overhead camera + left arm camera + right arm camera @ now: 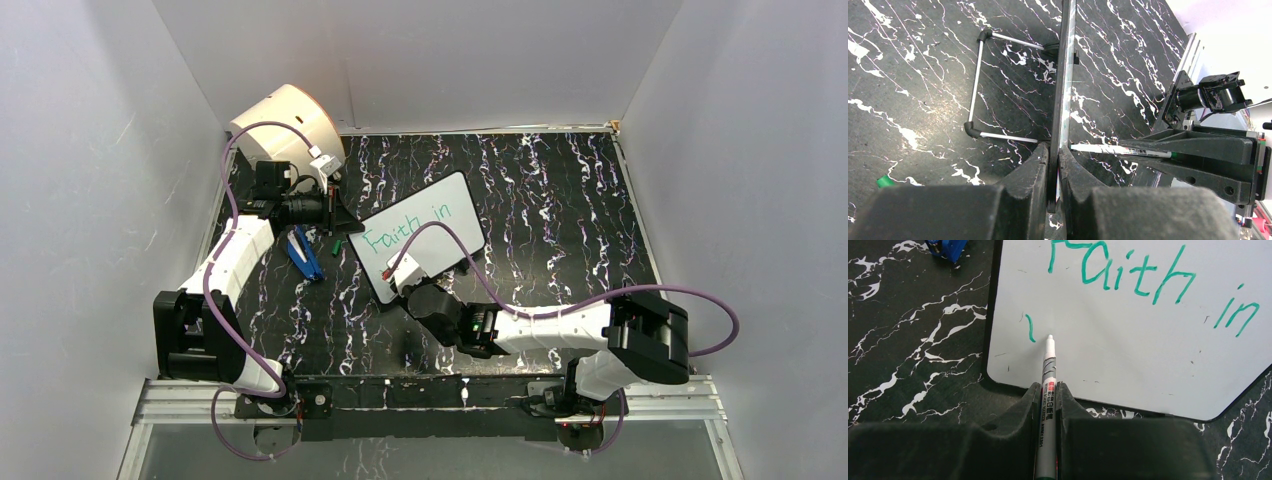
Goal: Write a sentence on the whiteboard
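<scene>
The whiteboard [440, 225] stands tilted mid-table, a glossy white board with a thin black frame. Green lettering [405, 228] on it reads "Faith in" [1143, 280]; a short green stroke [1030, 329] sits lower left. My left gripper [338, 213] is shut on the board's left edge [1062, 120], seen edge-on in the left wrist view. My right gripper [412, 281] is shut on a white marker [1048, 380]. The marker's tip [1050, 337] is at the board surface, just right of the short stroke. The marker also shows in the left wrist view [1120, 150].
A cream cylindrical drum [290, 122] stands at the back left. A blue object [303, 255] lies left of the board, with a small green cap [335, 243] near it. The board's wire feet [977, 85] rest on the black marbled table [560, 210]. White walls enclose the table.
</scene>
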